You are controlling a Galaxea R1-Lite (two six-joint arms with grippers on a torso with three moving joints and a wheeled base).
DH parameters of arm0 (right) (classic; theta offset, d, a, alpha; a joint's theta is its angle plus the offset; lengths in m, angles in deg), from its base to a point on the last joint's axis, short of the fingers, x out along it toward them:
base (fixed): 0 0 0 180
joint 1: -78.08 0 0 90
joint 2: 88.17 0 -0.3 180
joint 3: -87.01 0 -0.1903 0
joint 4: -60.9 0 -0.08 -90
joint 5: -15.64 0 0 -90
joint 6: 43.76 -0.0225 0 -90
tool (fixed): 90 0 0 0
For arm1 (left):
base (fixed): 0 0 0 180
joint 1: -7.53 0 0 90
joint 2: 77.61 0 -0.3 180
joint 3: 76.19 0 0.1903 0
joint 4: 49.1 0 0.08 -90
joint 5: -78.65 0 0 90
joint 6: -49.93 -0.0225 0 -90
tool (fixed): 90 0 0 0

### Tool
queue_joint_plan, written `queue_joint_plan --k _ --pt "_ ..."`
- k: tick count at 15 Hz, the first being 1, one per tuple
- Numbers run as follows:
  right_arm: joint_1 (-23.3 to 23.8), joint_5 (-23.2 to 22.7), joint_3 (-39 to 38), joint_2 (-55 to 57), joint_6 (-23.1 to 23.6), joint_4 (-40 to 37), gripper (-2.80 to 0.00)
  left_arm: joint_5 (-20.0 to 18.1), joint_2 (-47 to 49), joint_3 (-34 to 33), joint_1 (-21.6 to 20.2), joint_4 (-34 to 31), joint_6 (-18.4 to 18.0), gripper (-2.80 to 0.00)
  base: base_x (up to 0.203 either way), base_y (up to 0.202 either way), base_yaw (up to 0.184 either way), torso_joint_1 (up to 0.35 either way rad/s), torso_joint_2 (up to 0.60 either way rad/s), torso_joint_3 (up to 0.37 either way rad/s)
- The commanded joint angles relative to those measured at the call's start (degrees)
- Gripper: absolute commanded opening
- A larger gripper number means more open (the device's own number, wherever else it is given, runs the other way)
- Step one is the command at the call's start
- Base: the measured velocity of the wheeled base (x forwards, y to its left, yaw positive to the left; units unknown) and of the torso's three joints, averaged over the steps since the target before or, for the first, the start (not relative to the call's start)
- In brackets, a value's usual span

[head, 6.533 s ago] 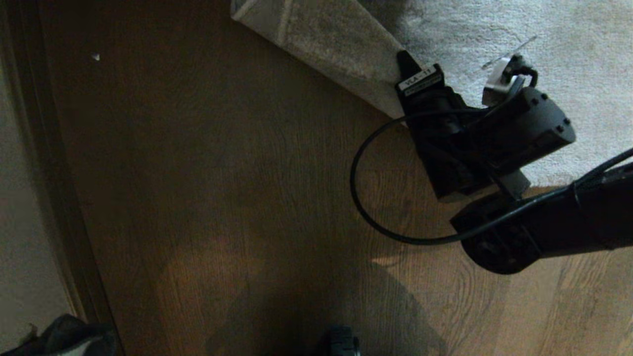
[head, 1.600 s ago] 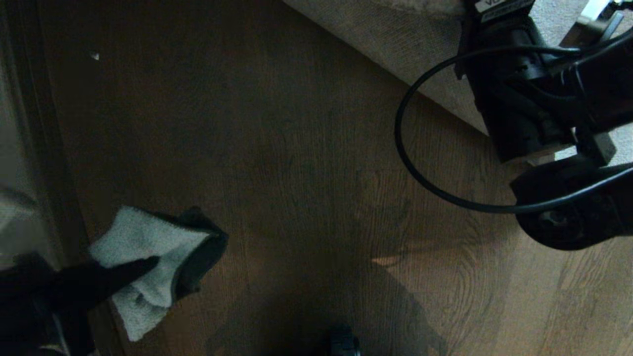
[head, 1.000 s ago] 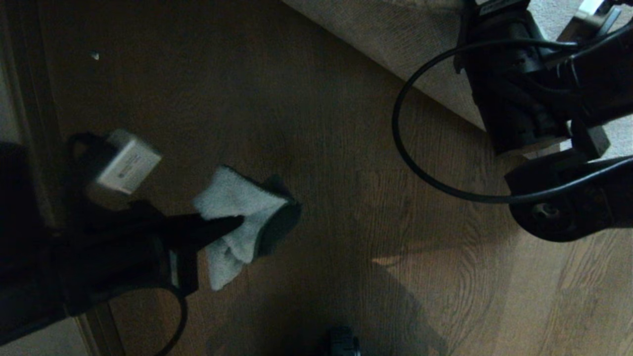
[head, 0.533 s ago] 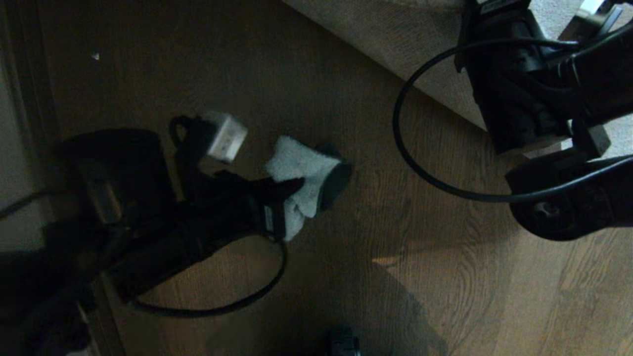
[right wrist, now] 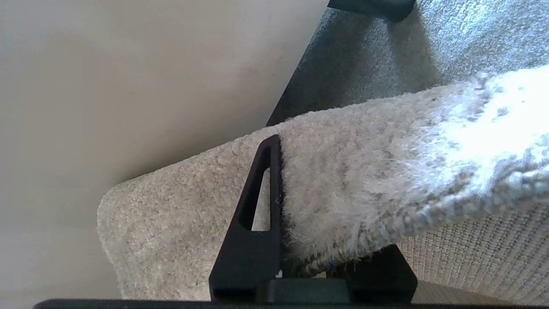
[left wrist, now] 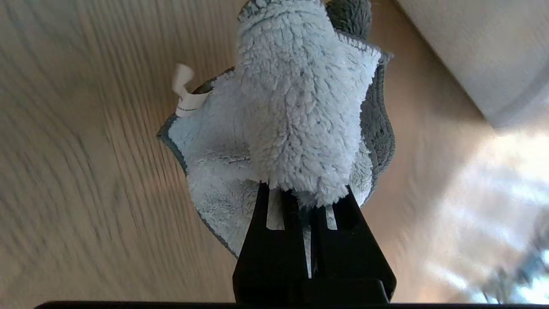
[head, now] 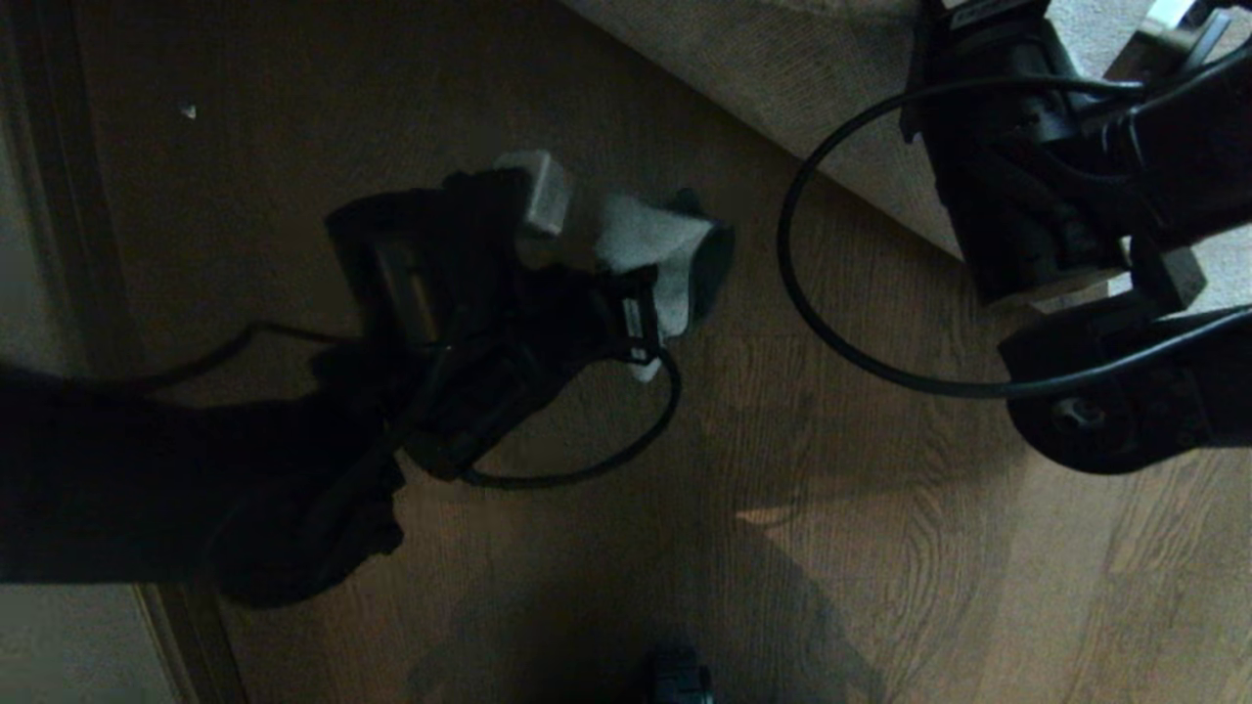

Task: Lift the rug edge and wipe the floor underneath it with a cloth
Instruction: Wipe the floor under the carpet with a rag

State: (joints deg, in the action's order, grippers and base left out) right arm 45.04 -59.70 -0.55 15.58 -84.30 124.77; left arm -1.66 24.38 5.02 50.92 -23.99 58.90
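Our right pincer (right wrist: 300, 257) is clamped on the edge of the large light grey plush rug (right wrist: 364, 180), holding it raised so that its beige woven backing faces the exposed boards; in the head view that lifted flap runs across the upper right. Our left pincer (left wrist: 306, 197) is closed tight on the small pale grey-blue fluffy cloth (left wrist: 296, 107), which bunches forward of the fingertips and hangs over the brown wood-grain plank floor (head: 548, 88), near the raised flap but short of it.

We judge the step in hand to be carrying the cloth in under the raised edge and starting the wipe. To do it well, we should keep the right grip firm and high, so the flap does not sag onto the left arm. We should lower the cloth until its loose bulk presses flat on the boards, not the hard fingertips, then sweep along the line of the edge in overlapping passes. The looping black cable (head: 831, 323) on the right arm hangs close by, so we should steer clear of it.
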Motion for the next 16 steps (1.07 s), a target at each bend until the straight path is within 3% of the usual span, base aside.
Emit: queue_joint_plan --k 1,4,12,16 --pt "0.01 0.11 0.12 0.14 -0.24 2.72 -2.80 1.65 3.88 5.15 0.03 0.36 0.08 -2.80 0.000 0.000 0.000 0.000 0.00 0.000" --pt "1.02 0.11 0.19 -0.04 -0.24 2.72 -2.80 4.07 6.76 10.02 -0.51 0.32 0.10 -2.80 0.000 0.000 0.000 0.000 0.00 0.000" --pt "2.58 0.02 0.46 -0.22 -1.33 2.72 -2.80 5.24 8.63 11.95 -7.32 0.47 0.13 -2.80 0.000 0.000 0.000 0.000 0.00 0.000" --pt "2.73 0.02 0.37 -0.22 -1.73 2.72 -2.80 5.52 10.20 18.62 -8.67 0.47 0.94 -2.80 0.000 0.000 0.000 0.000 0.00 0.000"
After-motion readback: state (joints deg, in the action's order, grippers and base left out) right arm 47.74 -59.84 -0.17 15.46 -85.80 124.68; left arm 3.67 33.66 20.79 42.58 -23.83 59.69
